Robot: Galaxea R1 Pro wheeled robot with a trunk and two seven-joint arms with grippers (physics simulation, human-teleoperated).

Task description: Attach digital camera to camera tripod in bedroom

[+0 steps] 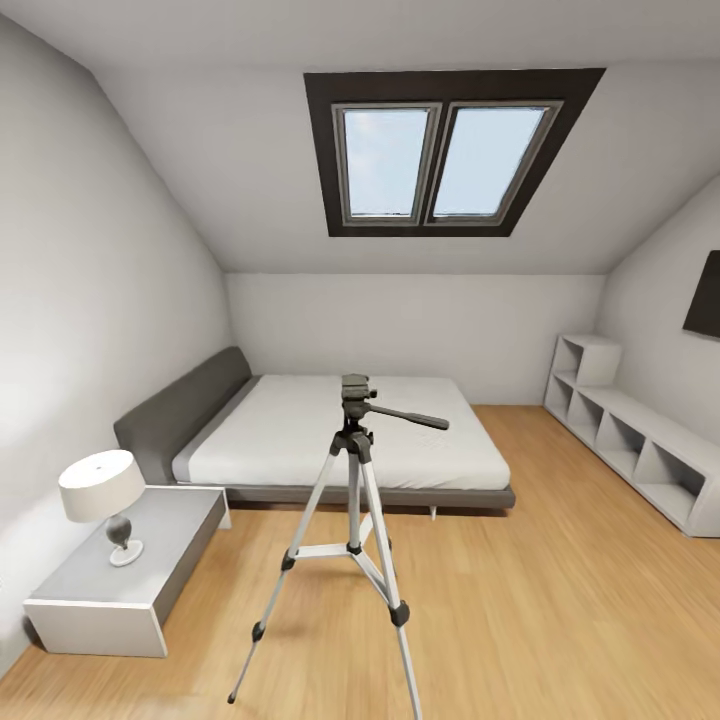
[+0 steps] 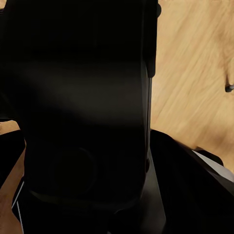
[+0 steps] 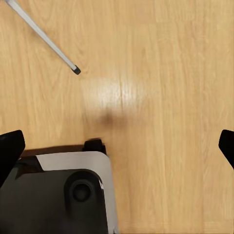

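camera tripod (image 1: pixel 353 500) standing at 12 o'clock, head bare | left gripper clenching a big dark body, seemingly the digital camera (image 2: pixel 83 102) | right gripper (image 3: pixel 119 146) hanging released | risk: nudging legs, tipping tripod

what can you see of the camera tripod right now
The camera tripod stands upright on the light wood floor, in front of the grey low bed. It has three spread silver legs with black joints, braced by a silver centre spreader, and a black pan head with a long handle pointing toward the right of the head view. The head plate is bare, with nothing mounted. One leg tip also shows in the right wrist view.
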